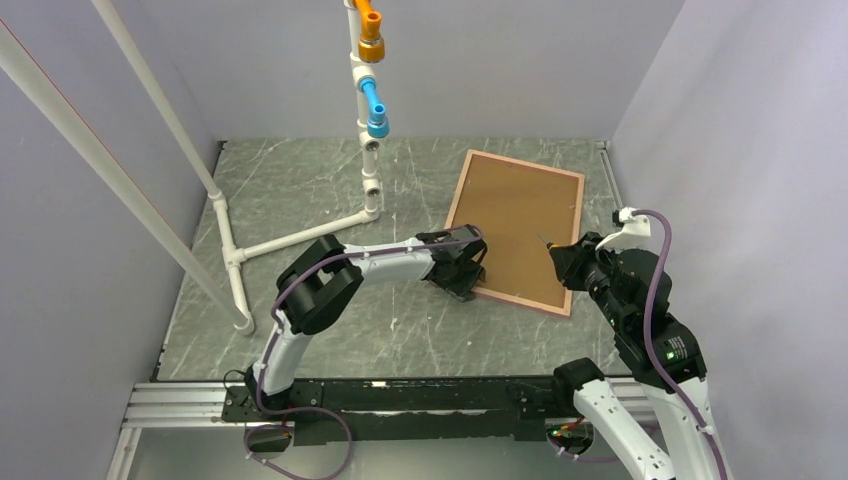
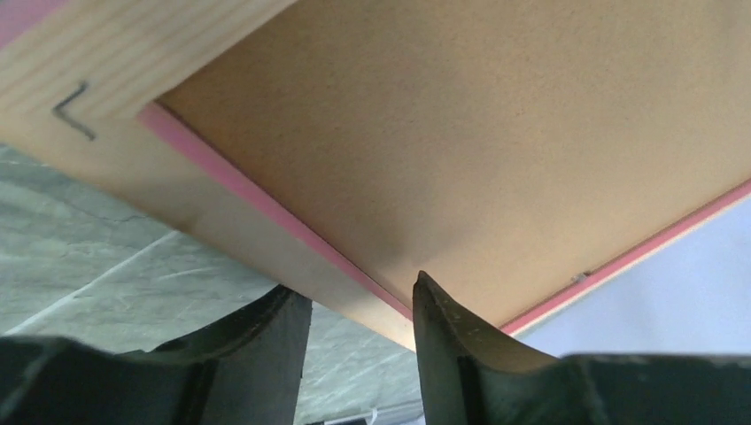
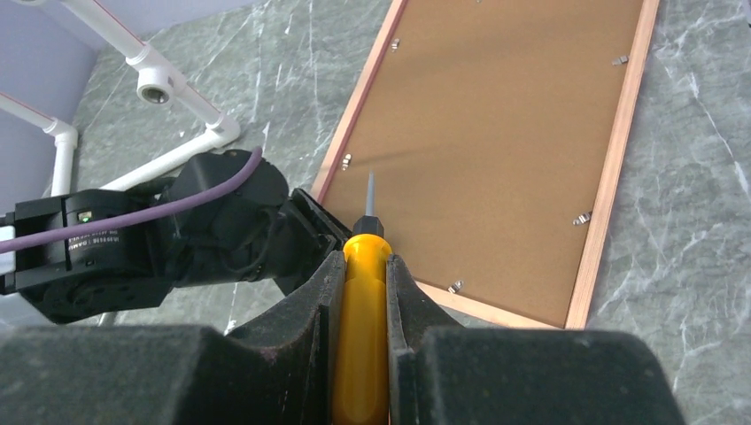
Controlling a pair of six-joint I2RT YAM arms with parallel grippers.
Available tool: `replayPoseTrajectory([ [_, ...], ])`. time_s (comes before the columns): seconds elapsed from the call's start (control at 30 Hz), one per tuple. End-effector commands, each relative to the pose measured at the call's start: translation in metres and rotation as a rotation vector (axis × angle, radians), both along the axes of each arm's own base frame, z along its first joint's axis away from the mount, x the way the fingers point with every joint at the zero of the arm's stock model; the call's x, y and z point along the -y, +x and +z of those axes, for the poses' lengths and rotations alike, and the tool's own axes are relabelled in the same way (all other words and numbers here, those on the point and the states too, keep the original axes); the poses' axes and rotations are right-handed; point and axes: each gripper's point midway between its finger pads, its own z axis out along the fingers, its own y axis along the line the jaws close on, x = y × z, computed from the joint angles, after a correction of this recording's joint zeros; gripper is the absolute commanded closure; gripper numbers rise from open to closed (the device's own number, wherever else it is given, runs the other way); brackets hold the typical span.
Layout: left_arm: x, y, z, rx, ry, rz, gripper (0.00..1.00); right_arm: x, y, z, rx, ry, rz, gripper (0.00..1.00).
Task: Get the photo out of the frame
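Photo cannot be seen: on the desk (image 1: 300, 180), far right, the frame (image 1: 527, 165) lies back up, covered by its brown backing board (image 1: 520, 225). Left tool (image 2: 356, 285) straddles the frame's near rail; whether it is clenched cannot be told. Right tool (image 3: 363, 258) is clenched on a yellow screwdriver (image 3: 361, 310). Metal clips (image 3: 582, 218) are made out from both wrists.

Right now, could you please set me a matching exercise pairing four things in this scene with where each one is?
Things:
1 screwdriver
2 brown backing board
3 left end effector
4 blue fitting

Places:
a astride the edge of the frame
b on the white pipe stand
c clamped in the right end effector
d lying inside the frame

Pairs: 1-c, 2-d, 3-a, 4-b
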Motion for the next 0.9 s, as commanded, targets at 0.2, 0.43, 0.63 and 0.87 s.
replayPoseTrajectory([
  [0.2,-0.077,-0.036,-0.048,-0.290,0.388,0.300,0.72,-0.006,0.000,0.011,0.033,0.024,0.028,1.00],
  [0.43,-0.106,-0.029,-0.051,-0.163,0.541,0.160,1.00,-0.006,-0.001,0.007,0.027,0.026,0.026,1.00],
  [0.63,-0.126,-0.001,-0.043,0.081,0.628,-0.148,1.00,-0.017,0.001,-0.015,-0.023,0.029,0.080,1.00],
  [0.87,-0.123,0.025,-0.027,0.304,0.650,-0.484,1.00,-0.044,0.002,-0.056,-0.139,0.082,0.193,1.00],
])
